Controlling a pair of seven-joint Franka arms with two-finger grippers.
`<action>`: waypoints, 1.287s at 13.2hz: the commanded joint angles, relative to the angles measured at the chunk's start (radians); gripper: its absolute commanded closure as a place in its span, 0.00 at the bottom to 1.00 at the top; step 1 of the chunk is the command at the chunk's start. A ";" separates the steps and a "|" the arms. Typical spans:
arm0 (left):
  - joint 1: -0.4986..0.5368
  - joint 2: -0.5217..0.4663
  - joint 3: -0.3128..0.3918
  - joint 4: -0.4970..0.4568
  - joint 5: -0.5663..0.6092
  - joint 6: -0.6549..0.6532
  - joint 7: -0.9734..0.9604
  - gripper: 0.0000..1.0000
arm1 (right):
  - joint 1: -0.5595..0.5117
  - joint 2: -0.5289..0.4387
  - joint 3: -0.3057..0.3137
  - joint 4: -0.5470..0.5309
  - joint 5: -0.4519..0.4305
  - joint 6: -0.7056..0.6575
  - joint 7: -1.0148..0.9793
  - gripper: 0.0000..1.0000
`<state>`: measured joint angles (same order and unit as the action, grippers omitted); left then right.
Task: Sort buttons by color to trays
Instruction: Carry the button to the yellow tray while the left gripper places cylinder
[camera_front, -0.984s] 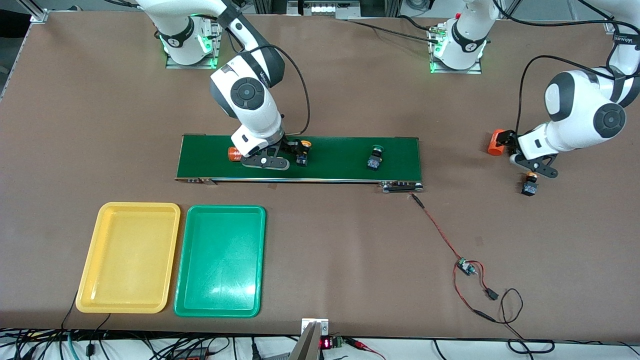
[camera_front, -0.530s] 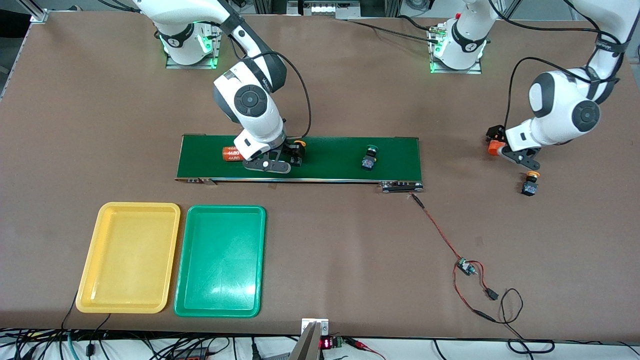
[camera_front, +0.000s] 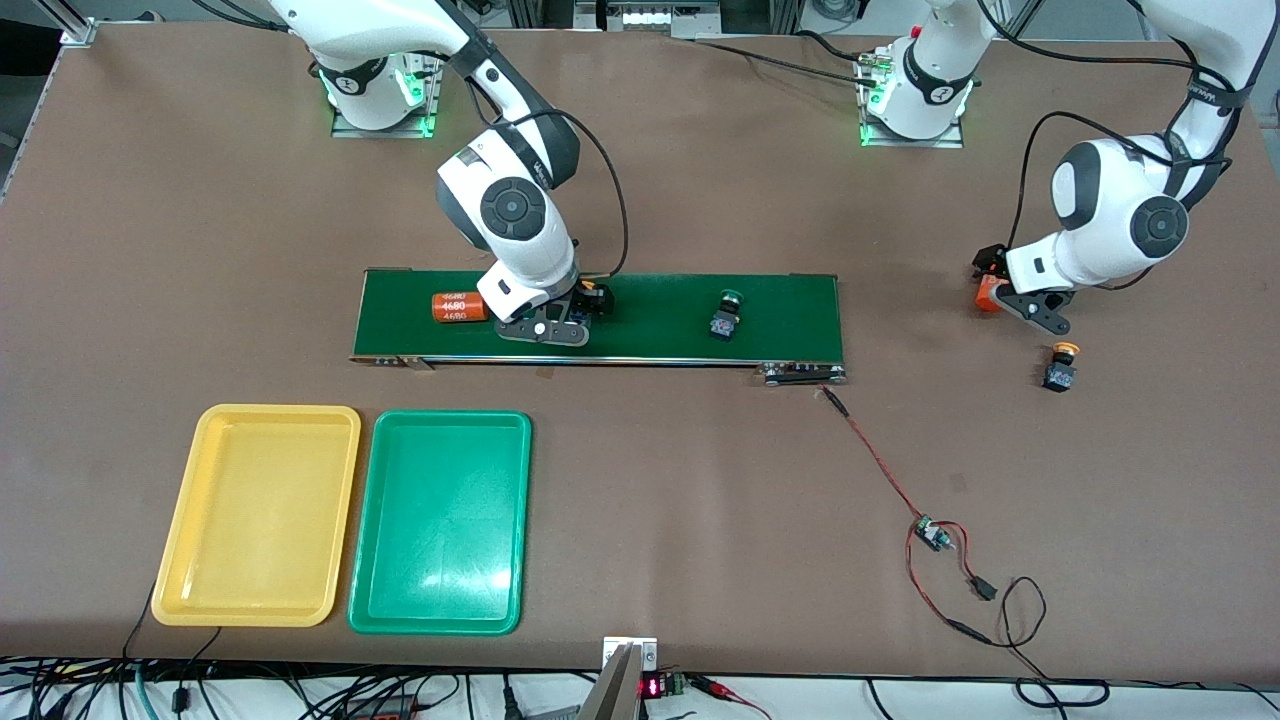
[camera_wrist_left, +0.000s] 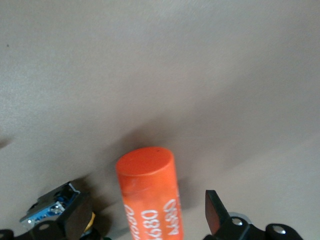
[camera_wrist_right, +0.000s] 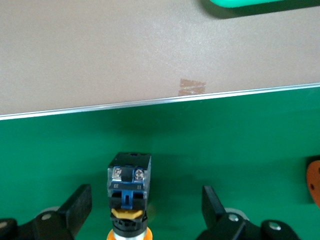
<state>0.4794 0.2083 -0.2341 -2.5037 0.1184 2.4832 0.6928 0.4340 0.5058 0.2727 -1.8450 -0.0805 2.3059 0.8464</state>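
On the dark-green belt lies a yellow button, cap toward the camera of the right wrist view. My right gripper straddles it, open, with a gap on each side of the button. A green button lies on the same belt toward the left arm's end. Off the belt, near the left arm, a second yellow button lies on the table. My left gripper is open around an orange cylinder without touching it. The yellow tray and green tray lie side by side, nearer the front camera.
Another orange numbered cylinder lies on the belt beside my right gripper, toward the right arm's end. A red wire with a small circuit board trails from the belt's corner toward the front camera.
The belt's cylinder and both its buttons shifted toward the right arm's end, and my right gripper lowered over the yellow one. My left gripper lowered around the orange cylinder.
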 joint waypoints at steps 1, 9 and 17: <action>0.036 0.039 -0.008 -0.001 0.021 0.045 0.054 0.03 | 0.006 0.028 -0.003 0.021 -0.018 -0.002 0.019 0.19; 0.018 -0.030 -0.017 -0.026 0.018 -0.004 0.054 1.00 | -0.008 0.030 -0.027 0.145 -0.007 -0.138 -0.010 0.81; -0.294 -0.132 -0.091 0.075 0.017 -0.021 0.161 1.00 | -0.098 -0.041 -0.127 0.296 0.022 -0.423 -0.324 0.87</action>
<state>0.2266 0.0852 -0.2832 -2.4741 0.1203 2.4891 0.8157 0.4057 0.5141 0.1592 -1.5699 -0.0801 1.9541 0.6535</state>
